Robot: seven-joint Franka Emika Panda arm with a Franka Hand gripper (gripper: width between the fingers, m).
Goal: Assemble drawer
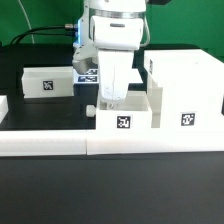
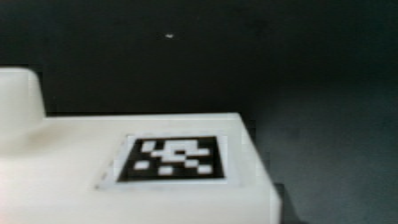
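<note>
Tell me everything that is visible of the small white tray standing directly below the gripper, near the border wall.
The small tray is a white, plastic-looking boxy piece, upright on the black table just behind the low border wall. Its front face carries a black-and-white square tag; a small knob sticks out toward the exterior view's left. The tall housing stands close on the exterior view's right; contact is unclear. The gripper hangs over its knob end; whether it grips cannot be told.

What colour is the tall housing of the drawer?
White; the housing bears a black-and-white square tag; best in the exterior view.
</note>
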